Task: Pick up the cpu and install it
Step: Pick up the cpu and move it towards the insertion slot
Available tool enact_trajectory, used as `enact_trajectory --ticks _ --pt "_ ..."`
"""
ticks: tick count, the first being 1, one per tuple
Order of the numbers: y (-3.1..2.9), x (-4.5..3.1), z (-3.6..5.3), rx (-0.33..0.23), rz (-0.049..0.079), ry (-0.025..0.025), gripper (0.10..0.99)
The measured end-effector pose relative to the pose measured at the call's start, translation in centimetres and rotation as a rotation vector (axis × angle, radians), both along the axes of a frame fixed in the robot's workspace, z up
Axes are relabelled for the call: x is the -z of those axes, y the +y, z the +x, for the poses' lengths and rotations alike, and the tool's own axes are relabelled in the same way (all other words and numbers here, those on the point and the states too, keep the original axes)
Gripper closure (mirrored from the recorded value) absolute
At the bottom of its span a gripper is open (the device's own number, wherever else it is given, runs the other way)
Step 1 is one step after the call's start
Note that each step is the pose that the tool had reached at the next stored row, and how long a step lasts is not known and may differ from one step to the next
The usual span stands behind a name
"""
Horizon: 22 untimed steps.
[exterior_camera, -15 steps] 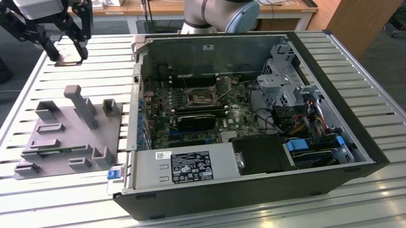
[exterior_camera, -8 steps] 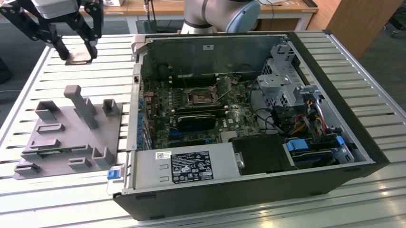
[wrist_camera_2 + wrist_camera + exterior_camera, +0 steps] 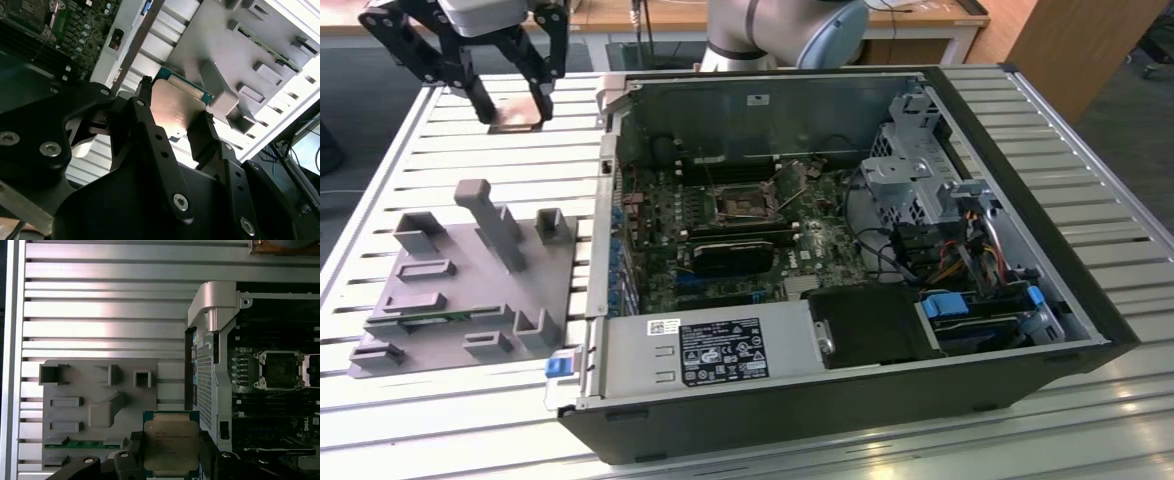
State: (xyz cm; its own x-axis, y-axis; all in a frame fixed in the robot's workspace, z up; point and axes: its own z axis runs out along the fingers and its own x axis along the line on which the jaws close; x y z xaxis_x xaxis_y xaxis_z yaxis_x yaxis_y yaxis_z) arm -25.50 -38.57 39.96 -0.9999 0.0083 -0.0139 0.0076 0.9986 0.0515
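My gripper [image 3: 511,108] hangs over the slatted table at the far end of the exterior view's left, beyond the grey fixture tray [image 3: 467,280]. It is shut on the cpu [image 3: 520,115], a flat square chip with a shiny metal top. In the first wrist view the cpu [image 3: 171,442] sits between the two black fingers [image 3: 131,446], above the tray's edge [image 3: 100,405]. The second wrist view shows the cpu [image 3: 172,112] from below, pinched at two opposite sides by the gripper [image 3: 175,102]. The empty socket [image 3: 747,203] lies on the motherboard inside the open case, to the exterior view's right of the gripper.
The open computer case [image 3: 1067,300] lies on its side, its metal wall [image 3: 215,305] standing between the tray and the motherboard. Drive cages and cables [image 3: 947,230] crowd the case's right part. The arm's base [image 3: 787,30] stands behind the case.
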Motion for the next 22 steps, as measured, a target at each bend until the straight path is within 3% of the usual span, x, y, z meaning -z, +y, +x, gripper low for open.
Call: enact_trajectory --ticks 8,22 --pt "0.18 0.09 2.95 0.0 0.0 -0.0001 0.549" --pt "0.37 0.22 6.7 0.0 0.0 -0.0001 0.549"
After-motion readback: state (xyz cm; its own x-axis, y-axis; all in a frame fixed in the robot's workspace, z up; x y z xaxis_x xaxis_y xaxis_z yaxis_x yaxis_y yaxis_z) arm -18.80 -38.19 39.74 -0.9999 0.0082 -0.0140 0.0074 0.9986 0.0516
